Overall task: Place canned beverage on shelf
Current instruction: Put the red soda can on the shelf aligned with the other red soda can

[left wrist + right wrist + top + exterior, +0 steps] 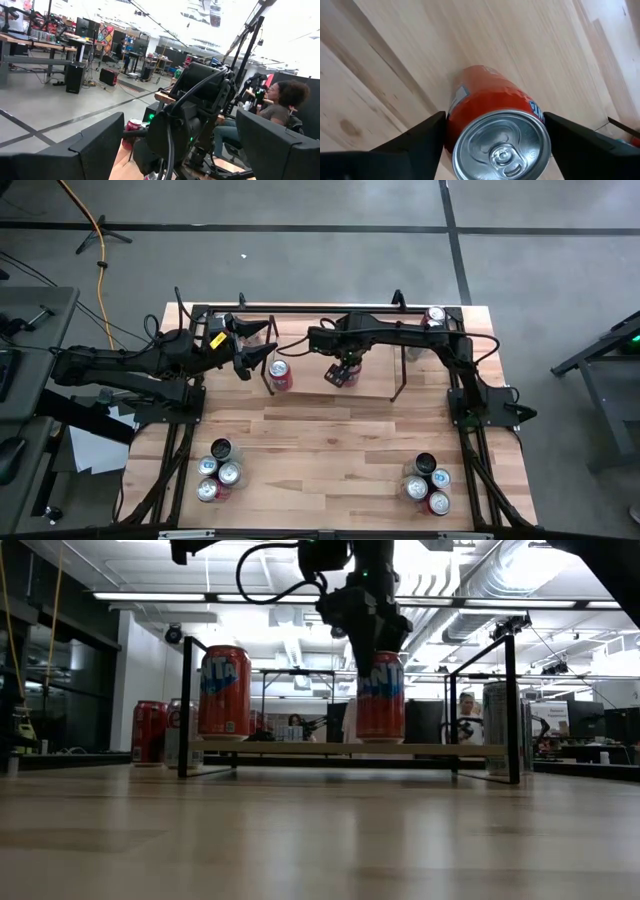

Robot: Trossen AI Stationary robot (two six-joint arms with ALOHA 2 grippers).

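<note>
With one red can (224, 692) already on the shelf (350, 749), the right end effector (492, 131) straddles a second red can (380, 698) standing there, grip unclear, while the left end effector (255, 345) waits wide beside it.

We see bright ceiling strip lights (330, 597) glaring in the low view, the near bench (320, 840) blurred; the left wrist view washes out overhead.

R gripper (492, 132) points down, fingers apart — maybe just clear; L gripper (255, 345) parked open at table's back-left.
</note>
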